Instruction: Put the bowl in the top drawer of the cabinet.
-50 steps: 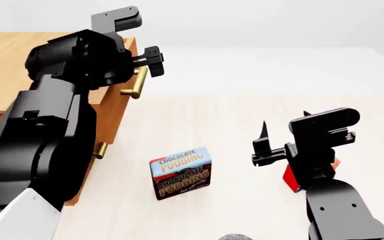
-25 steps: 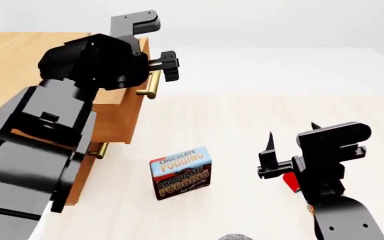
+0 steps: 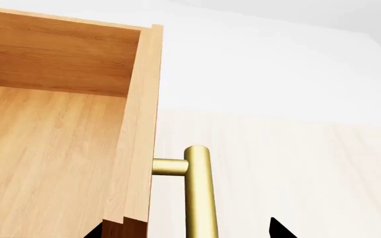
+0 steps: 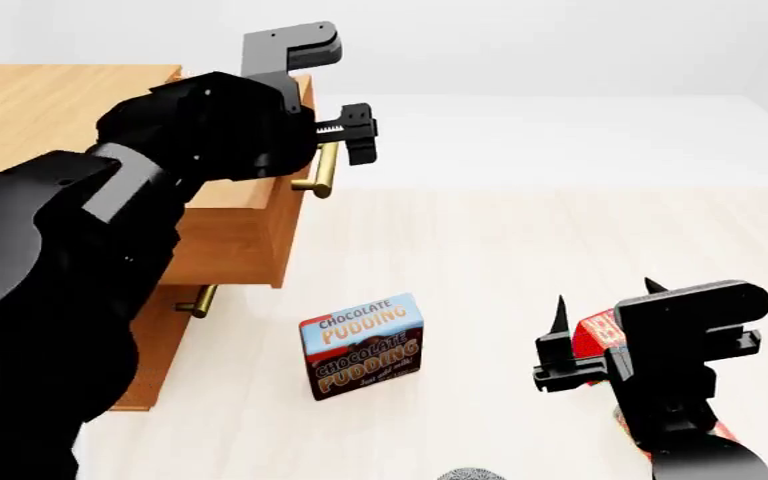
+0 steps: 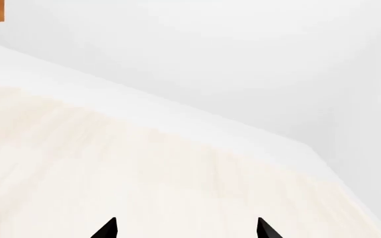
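Nearest the head camera, the black right gripper [image 4: 584, 335] is hovering over the pale wooden table [image 4: 491, 260] with its fingers spread apart and holding nothing, beside a red carton [image 4: 603, 330] that its arm is partly hiding. Just beyond is standing a blue-and-brown chocolate pudding box [image 4: 361, 345]. Farther back, the black left gripper [image 4: 337, 125] is reaching level across the light-brown wooden cabinet [image 4: 37, 130], its open fingers straddling the horizontal brass bar handle [image 3: 199, 196] of the light-brown wooden top drawer [image 3: 58, 144], which is standing pulled out and empty; whether the pads are touching the bar cannot be told. The opening step looks nearly done. The small grey speckled bowl is showing only its rim at the bottom edge of the head view, so the next move is likely calling for grasping it.
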